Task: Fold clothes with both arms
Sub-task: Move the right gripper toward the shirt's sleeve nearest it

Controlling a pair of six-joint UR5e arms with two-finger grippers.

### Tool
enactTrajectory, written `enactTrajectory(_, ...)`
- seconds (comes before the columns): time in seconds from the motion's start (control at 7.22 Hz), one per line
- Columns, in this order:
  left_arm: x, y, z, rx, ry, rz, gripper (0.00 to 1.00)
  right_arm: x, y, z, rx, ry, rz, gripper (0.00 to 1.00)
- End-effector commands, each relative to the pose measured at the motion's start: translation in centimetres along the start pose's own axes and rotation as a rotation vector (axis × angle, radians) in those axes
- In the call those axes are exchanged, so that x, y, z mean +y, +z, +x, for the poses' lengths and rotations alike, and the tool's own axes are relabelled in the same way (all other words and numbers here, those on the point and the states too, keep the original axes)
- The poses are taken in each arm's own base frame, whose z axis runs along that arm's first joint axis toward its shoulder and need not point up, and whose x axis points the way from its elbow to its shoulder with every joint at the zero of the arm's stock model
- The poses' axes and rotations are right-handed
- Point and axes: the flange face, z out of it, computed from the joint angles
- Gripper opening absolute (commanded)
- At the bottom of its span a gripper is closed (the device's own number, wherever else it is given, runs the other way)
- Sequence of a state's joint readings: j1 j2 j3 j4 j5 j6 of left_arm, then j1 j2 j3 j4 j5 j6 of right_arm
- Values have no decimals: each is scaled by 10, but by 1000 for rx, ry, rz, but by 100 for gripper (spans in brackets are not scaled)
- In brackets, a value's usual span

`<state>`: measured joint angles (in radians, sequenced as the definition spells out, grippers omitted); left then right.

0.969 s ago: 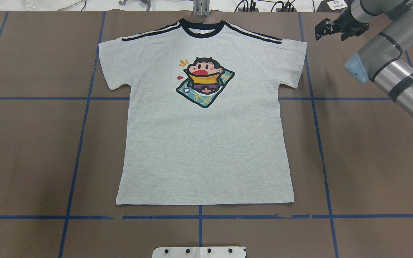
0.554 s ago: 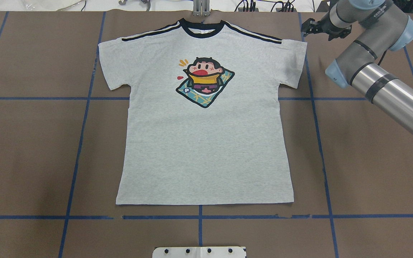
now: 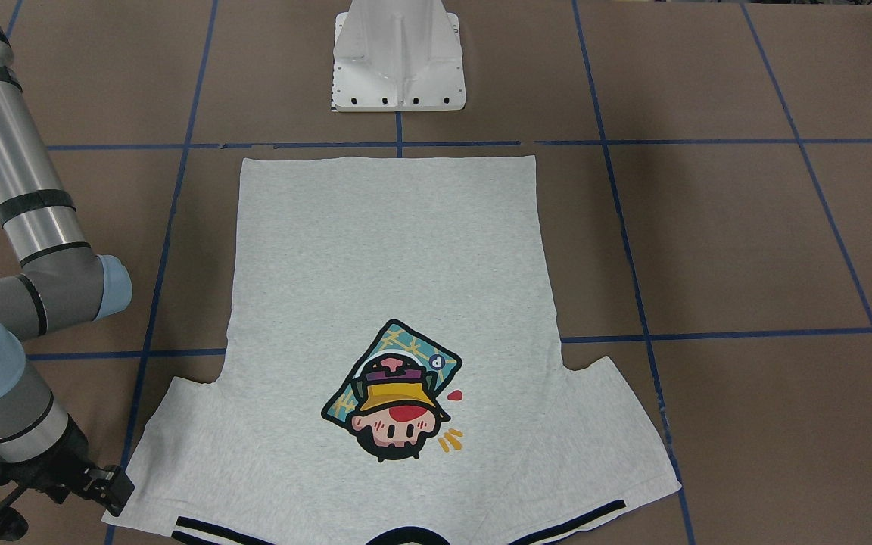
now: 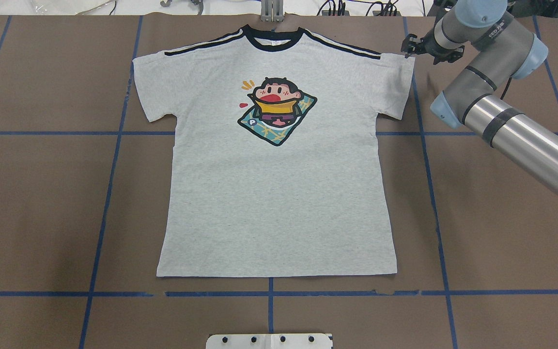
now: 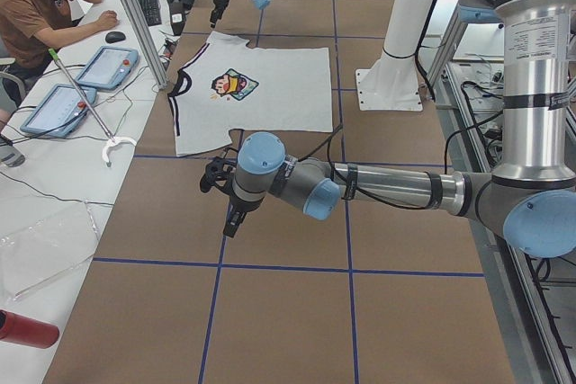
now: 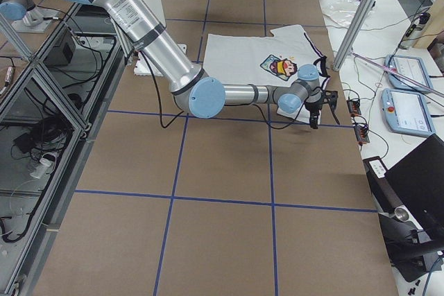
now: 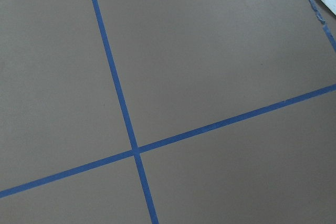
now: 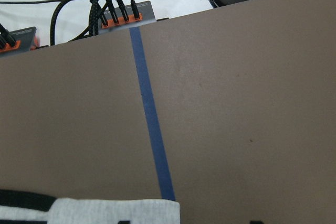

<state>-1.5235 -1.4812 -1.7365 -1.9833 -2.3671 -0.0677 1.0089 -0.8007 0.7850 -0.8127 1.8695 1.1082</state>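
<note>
The grey T-shirt [image 4: 279,194] lies flat and face up on the brown table, collar at the far edge, cartoon print [image 4: 277,111] on the chest. It also shows in the front view [image 3: 390,265]. My right gripper [image 4: 409,48] hangs just beside the outer top corner of the shirt's right sleeve [image 4: 397,82], jaws apart and empty. The right wrist view shows that sleeve corner [image 8: 105,211] at its bottom edge. My left gripper [image 5: 230,227] shows only in the exterior left view, over bare table well off the shirt. It is open.
Blue tape lines [image 4: 109,194] grid the table. The white pedestal base [image 4: 269,341] sits at the near edge. Cable hubs [image 8: 123,14] lie past the far edge by the right gripper. An operator [image 5: 36,6] with tablets [image 5: 108,65] sits at a side desk.
My right arm has swung left and its gripper has come up to the shirt's right sleeve corner. The shirt has not moved.
</note>
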Motion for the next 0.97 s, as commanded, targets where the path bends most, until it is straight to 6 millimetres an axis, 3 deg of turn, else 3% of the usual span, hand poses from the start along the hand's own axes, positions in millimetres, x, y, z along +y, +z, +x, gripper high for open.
enactTrajectory(0.0,0,-1,0,-2,1,1,100,-6,7,-17,34,49,39,74)
enactTrajectory(0.55,0,-1,-1,-3,1,2,100,12,22,-25,65,116,83,70)
enactTrajectory(0.69,1,0,-1,-4,2,1,100,12,22,-24,67,116,84,59)
enactTrajectory(0.83,0,-2,0,-4,3,4,100,12,23,-23,70,117,83,31)
